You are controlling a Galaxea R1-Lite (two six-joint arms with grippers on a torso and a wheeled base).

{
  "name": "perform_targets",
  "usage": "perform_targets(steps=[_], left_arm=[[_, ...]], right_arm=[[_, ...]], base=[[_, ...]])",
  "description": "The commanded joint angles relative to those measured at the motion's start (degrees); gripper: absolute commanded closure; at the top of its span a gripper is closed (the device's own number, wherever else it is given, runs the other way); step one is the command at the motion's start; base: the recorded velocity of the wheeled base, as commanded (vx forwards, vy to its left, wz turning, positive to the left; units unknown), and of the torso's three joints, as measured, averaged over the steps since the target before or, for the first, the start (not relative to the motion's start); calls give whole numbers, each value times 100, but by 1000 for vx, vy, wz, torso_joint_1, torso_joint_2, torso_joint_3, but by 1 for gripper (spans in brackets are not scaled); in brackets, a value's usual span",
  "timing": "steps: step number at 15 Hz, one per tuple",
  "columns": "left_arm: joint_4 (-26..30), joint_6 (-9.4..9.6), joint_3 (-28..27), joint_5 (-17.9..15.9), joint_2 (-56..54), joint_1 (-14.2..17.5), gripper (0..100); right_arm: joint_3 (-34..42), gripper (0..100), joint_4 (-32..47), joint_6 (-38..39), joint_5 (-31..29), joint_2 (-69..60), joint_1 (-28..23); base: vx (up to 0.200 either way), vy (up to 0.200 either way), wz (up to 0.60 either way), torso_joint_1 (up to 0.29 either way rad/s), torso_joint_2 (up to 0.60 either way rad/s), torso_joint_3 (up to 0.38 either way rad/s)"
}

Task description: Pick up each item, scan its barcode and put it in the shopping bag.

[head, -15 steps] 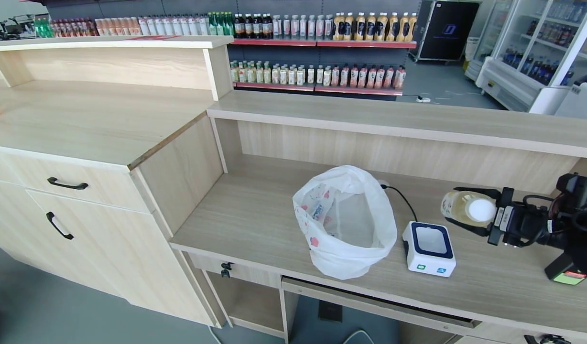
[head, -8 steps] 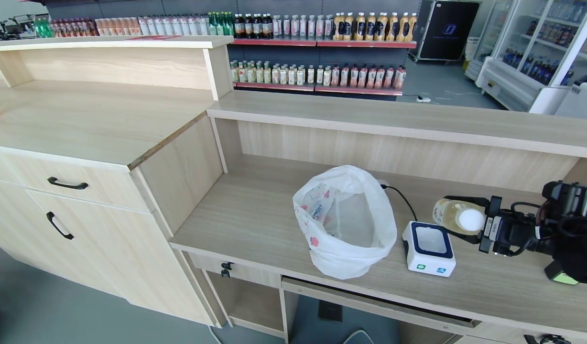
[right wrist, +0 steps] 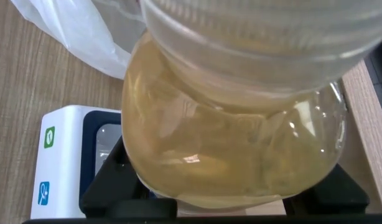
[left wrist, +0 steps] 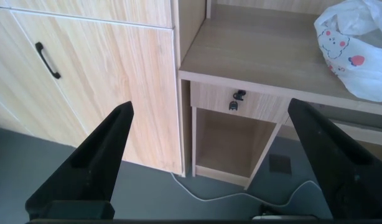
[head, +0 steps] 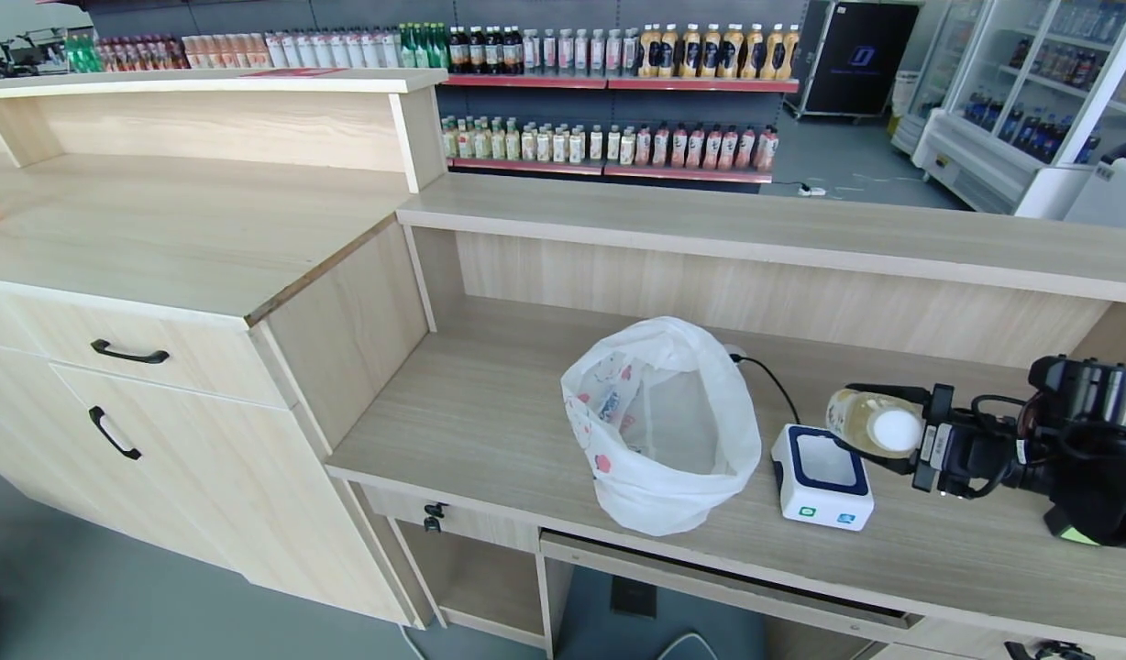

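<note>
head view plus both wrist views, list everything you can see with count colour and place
bottle: 1, pale yellow drink with white cap, held sideways next to the scanner
scanner: 1, white with dark blue frame, on the counter right of the bag
shopping bag: 1, white plastic with red and blue print, open, mid counter
cable: 1, black, from behind the bag to the scanner
counter: 1, light wood, with a raised ledge behind
cupboard handles: 3 seen, black, on the left cabinet front
drink shelves: 2 rows, mixed colours, back wall
fridges: glass-doored, white frames, far right
right gripper: black, shut on the bottle
left gripper: black, open, facing the counter's front
</note>
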Motion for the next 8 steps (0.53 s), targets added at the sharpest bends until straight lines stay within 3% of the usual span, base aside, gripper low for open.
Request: perform_targets(steps=[1, 8], left_arm=[[2, -1, 0, 0, -2, -1, 0], [2, -1, 0, 0, -2, -1, 0]], right_arm=[[-37, 100, 0, 5, 7, 99, 0], [-406, 100, 8, 32, -2, 389, 246]], base=[[0, 0, 0, 0, 0, 0], [0, 0, 0, 0, 0, 0]])
